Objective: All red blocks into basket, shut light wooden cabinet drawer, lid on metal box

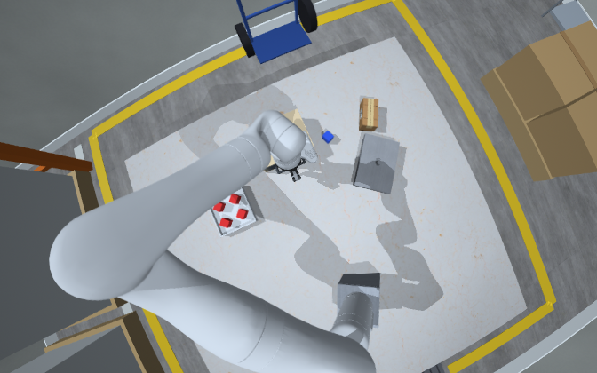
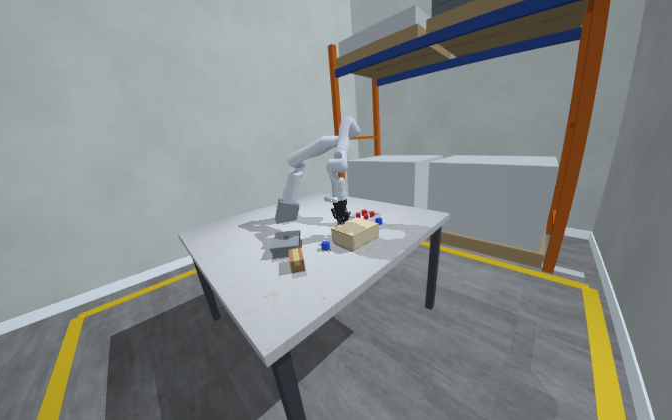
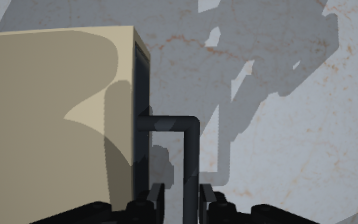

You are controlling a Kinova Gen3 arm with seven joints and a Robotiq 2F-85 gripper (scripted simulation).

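The light wooden cabinet (image 1: 297, 117) (image 2: 354, 232) (image 3: 41, 125) stands at the back of the table. Its dark drawer front (image 3: 141, 80) sits against the cabinet's edge with no gap visible, so the drawer looks shut. My gripper (image 1: 296, 175) (image 2: 340, 221) (image 3: 181, 198) is partly open, pointing down, with one finger on each side of the dark handle (image 3: 191, 155), not visibly clamped on it. The basket (image 1: 239, 226) holds several red blocks (image 1: 234, 198) (image 2: 364, 212); the arm hides part of it in the top view. The metal box (image 2: 281, 252) has its knobbed lid (image 1: 386, 147) on.
A blue block (image 1: 328, 136) (image 2: 325, 245) lies between the cabinet and metal box. Another blue block (image 2: 378, 221) is near the basket and cabinet in the exterior view. A small cardboard box (image 1: 369, 114) (image 2: 296, 260) stands beside the metal box.
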